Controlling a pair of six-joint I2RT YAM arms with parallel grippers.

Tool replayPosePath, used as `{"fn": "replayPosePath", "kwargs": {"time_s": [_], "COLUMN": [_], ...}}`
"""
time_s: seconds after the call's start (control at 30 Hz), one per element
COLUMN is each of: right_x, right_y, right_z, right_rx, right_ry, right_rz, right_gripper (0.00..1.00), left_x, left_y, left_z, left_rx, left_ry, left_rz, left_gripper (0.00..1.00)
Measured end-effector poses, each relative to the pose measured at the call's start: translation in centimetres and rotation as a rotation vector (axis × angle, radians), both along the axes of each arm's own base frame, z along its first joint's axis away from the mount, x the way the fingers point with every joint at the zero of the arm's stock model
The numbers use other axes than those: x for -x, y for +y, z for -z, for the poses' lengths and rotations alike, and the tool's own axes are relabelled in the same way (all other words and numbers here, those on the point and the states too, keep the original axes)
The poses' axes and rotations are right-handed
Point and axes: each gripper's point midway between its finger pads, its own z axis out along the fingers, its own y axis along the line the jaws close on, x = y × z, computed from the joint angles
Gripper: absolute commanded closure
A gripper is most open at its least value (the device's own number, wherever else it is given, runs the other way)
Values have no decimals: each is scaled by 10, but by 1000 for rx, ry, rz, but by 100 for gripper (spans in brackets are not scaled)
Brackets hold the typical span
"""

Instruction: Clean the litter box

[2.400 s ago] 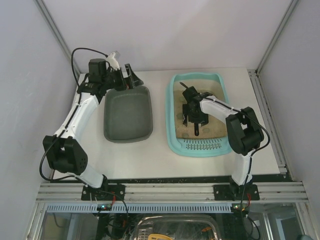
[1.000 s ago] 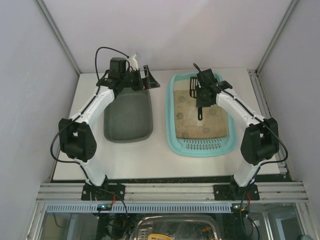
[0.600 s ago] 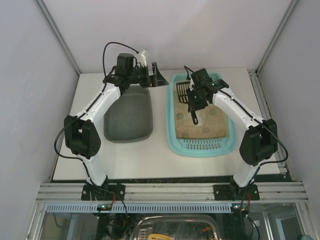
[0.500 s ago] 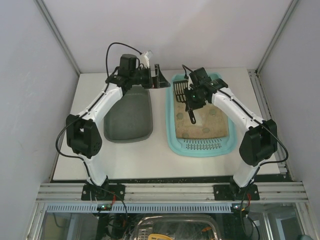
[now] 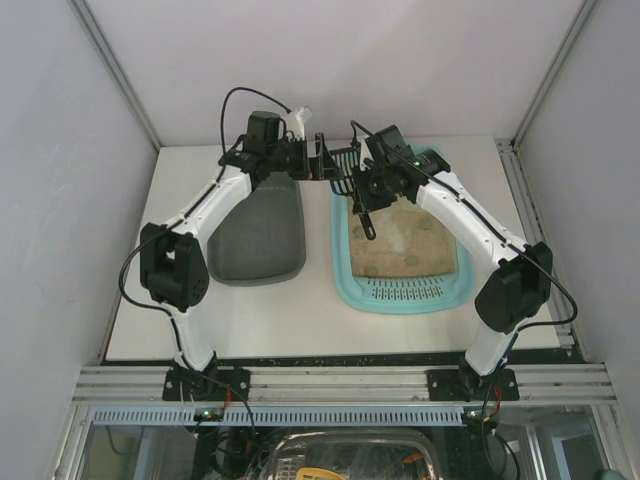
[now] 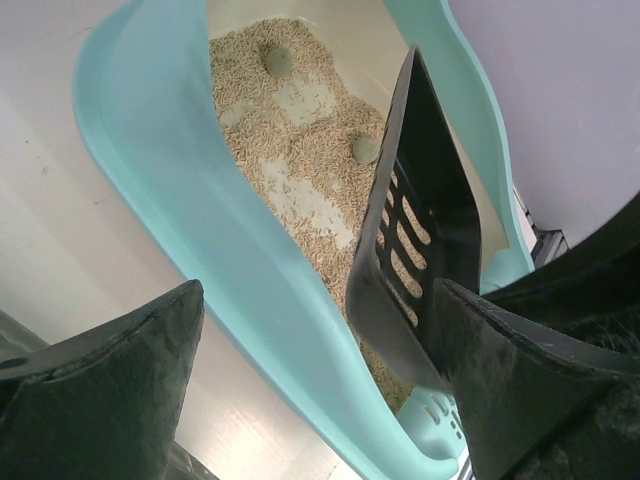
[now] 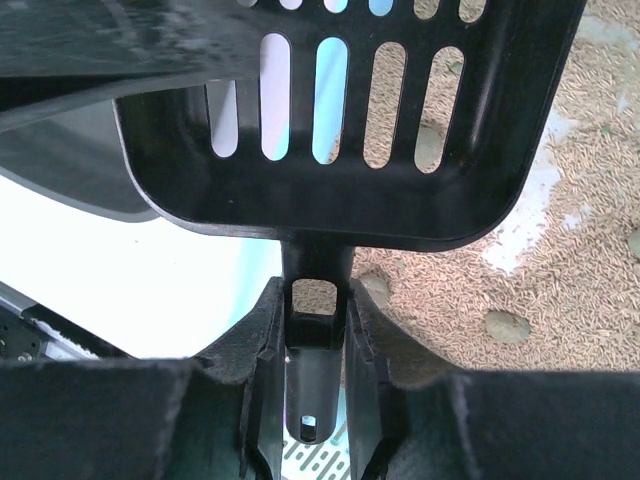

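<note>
We see the turquoise litter box (image 5: 405,292) on the worktop (image 5: 300,320), just right of a dark grey tray (image 5: 255,235). Our right fingers (image 7: 262,380) clamp the handle of a black slotted scoop (image 7: 350,130) over the box's far-left rim. Our left fingers (image 6: 110,360) are spread wide, with the scoop's head between them.

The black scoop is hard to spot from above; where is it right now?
Top view: the black scoop sits in the right gripper over the far-left corner of the litter box, its slotted head just beside the open left gripper.

The right gripper (image 7: 316,338) and scoop (image 7: 340,200) swung left, meeting the left gripper (image 5: 325,165).
</note>
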Motion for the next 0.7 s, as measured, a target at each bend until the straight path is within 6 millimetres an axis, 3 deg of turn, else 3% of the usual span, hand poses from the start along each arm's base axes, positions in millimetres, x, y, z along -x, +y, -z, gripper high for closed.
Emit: {"fn": "replayPosePath", "kwargs": {"time_s": [0.13, 0.4, 0.43, 0.47, 0.53, 0.57, 0.7], "right_x": [2, 9, 10, 10, 10, 10, 12], "right_y": [12, 24, 24, 23, 22, 22, 27], "right_z": [-6, 3, 4, 5, 6, 6, 2], "right_rx": [-10, -3, -2, 2, 8, 3, -107], "right_ry": [-13, 18, 22, 25, 27, 32, 51], "right_rz": [-27, -60, -60, -60, -55, -47, -33], "right_gripper": [100, 100, 93, 76, 29, 18, 13], "left_x": [-4, -4, -3, -3, -3, -2, 6], "left_y": [-2, -6, -7, -7, -8, -9, -13], "left_z": [-2, -7, -8, -9, -9, -9, -6], "left_rx": [0, 14, 20, 26, 40, 46, 88], "left_ry": [-11, -13, -7, -3, 8, 11, 41], "left_rz": [2, 14, 15, 14, 10, 8, 26], "left_gripper": [19, 79, 86, 91, 99, 100, 100]}}
